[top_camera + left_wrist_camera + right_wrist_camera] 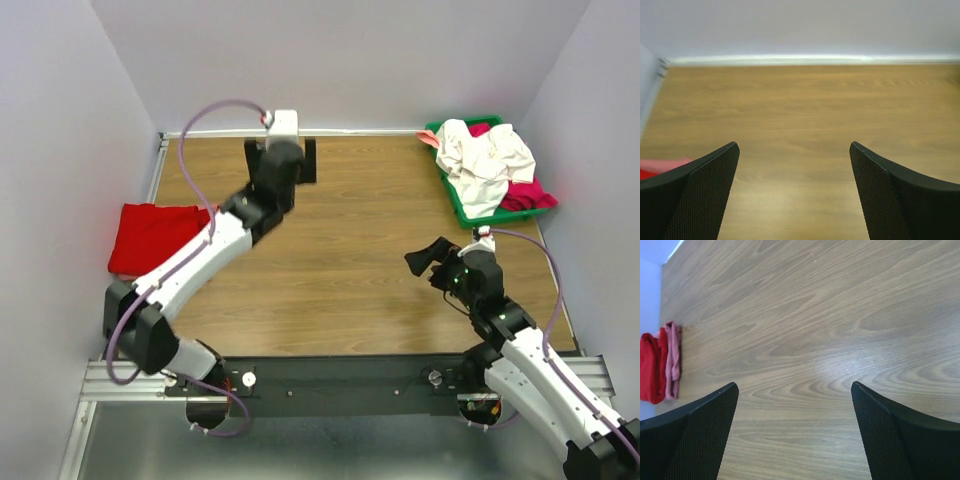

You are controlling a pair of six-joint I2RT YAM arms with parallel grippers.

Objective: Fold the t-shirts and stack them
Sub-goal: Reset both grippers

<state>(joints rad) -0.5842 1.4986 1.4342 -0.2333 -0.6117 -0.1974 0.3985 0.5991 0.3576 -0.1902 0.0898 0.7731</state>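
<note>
Wooden worktop (360,285), pale walls (350,60). Wide open, empty: left tool (794,150), right tool (795,390). Folded red shirt (150,235) at left edge; loose shirts (485,160) heaped in green tray (452,205), far right. Risk: tangled heap, one grab likely lifts several.

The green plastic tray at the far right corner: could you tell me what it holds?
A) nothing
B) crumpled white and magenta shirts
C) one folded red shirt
B: a crumpled white cloth t-shirt and a magenta cloth t-shirt lie heaped in the green plastic tray.
</note>
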